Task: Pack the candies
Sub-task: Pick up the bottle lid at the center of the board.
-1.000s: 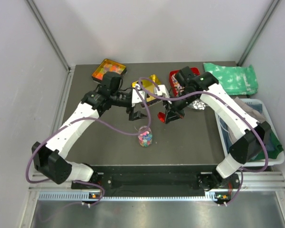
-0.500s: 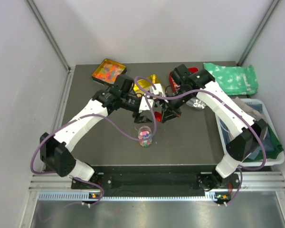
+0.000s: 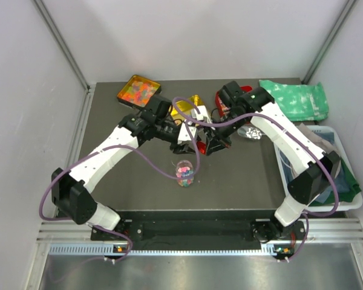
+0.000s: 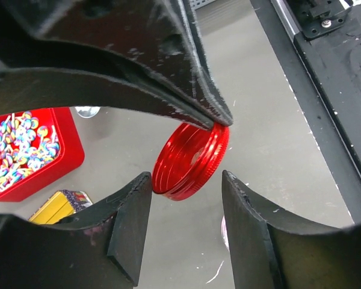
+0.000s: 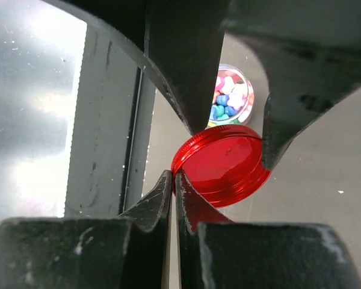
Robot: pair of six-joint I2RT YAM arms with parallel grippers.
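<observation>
The candies (image 3: 184, 174), small mixed-colour hearts, fill an open clear jar (image 3: 184, 167) standing mid-table. They also show in the right wrist view (image 5: 231, 96). My right gripper (image 5: 174, 183) is shut on the rim of a red screw lid (image 5: 224, 166) and holds it above the table, behind the jar. In the top view the right gripper (image 3: 208, 145) and the lid (image 3: 202, 147) sit just right of my left gripper (image 3: 187, 140). My left gripper (image 4: 186, 201) is open, its fingers (image 4: 132, 211) on either side of the lid (image 4: 189, 161).
An orange tray of gummies (image 3: 138, 90), a yellow tray (image 3: 192, 106) and a red tray of striped sweets (image 4: 24, 147) stand at the back. A green bag (image 3: 296, 98) lies back right. A white bin (image 3: 319, 172) stands at the right edge.
My left gripper has swung right and come up to the red lid. My right gripper has shifted slightly left with the lid. The jar has not moved.
</observation>
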